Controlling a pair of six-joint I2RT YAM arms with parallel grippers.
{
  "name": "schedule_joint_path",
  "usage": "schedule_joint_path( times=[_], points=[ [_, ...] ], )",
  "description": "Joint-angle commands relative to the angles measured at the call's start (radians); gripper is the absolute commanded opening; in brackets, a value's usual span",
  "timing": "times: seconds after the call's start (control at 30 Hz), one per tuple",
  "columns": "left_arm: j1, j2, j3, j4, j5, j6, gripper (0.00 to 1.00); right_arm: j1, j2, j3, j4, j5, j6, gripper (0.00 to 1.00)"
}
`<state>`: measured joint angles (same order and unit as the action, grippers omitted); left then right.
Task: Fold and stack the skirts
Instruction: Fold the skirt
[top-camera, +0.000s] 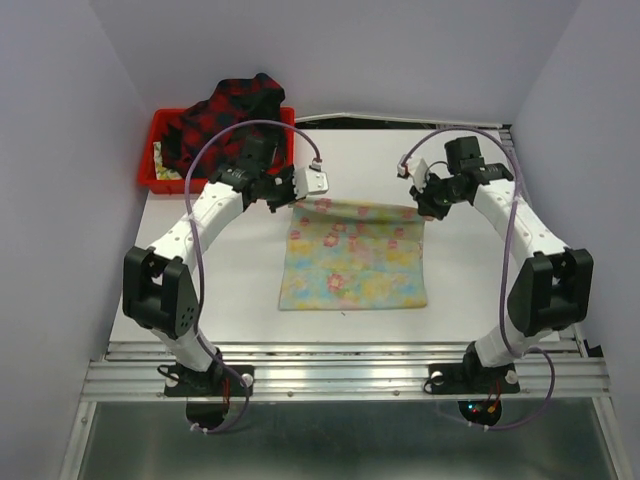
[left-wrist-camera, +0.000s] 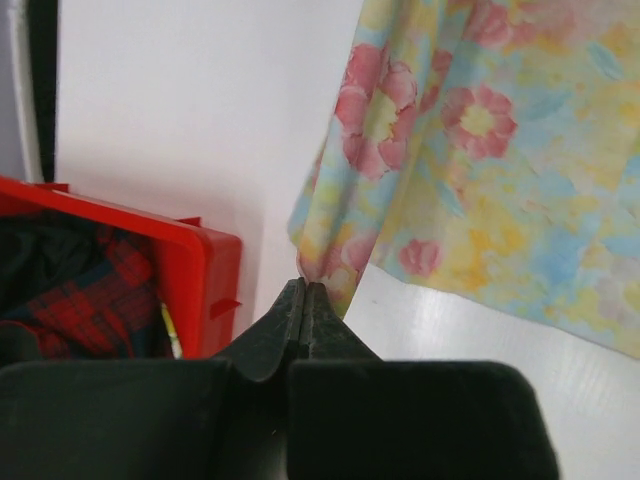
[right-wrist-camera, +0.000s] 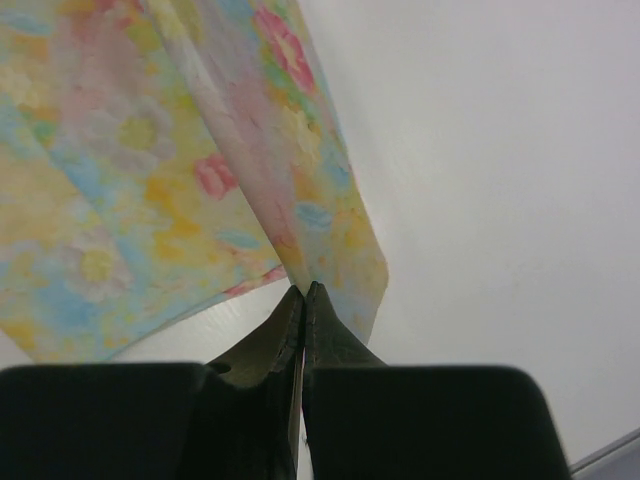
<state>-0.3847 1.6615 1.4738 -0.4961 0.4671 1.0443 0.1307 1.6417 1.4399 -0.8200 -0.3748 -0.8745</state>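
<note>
The pastel yellow and blue floral skirt (top-camera: 355, 255) lies spread on the white table, its far edge lifted. My left gripper (top-camera: 291, 196) is shut on the skirt's far left corner (left-wrist-camera: 330, 255). My right gripper (top-camera: 424, 207) is shut on the skirt's far right corner (right-wrist-camera: 320, 250). Both corners hang from the closed fingertips a little above the table. The red-and-black plaid skirt (top-camera: 222, 112) is heaped in the red tray (top-camera: 160, 175) at the back left, and shows in the left wrist view (left-wrist-camera: 90, 295).
The red tray's corner (left-wrist-camera: 215, 270) is close to the left of my left gripper. Bare white table (top-camera: 480, 300) lies to the right of the floral skirt and to its left (top-camera: 230, 280). Grey walls enclose the sides and back.
</note>
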Motion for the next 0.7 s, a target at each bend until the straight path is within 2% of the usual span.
schedule_joint_path(
  times=[0.0,0.1,0.33,0.5,0.67],
  points=[
    [0.018,-0.130,-0.114,-0.077,-0.018,0.081,0.00,0.047,-0.112,-0.108,-0.036,0.008,0.025,0.01],
    [0.017,-0.192,-0.283,-0.070,-0.030,0.117,0.00,0.081,-0.167,-0.209,-0.031,0.005,0.034,0.01],
    [-0.019,-0.214,-0.455,0.007,-0.067,0.077,0.00,0.161,-0.186,-0.423,0.088,0.054,0.077,0.01],
    [-0.031,-0.152,-0.458,0.045,-0.059,0.000,0.00,0.161,-0.119,-0.412,0.143,0.076,0.095,0.01],
    [-0.029,-0.117,-0.399,0.024,-0.068,-0.044,0.00,0.161,-0.094,-0.331,0.124,0.091,0.100,0.01]
  ],
)
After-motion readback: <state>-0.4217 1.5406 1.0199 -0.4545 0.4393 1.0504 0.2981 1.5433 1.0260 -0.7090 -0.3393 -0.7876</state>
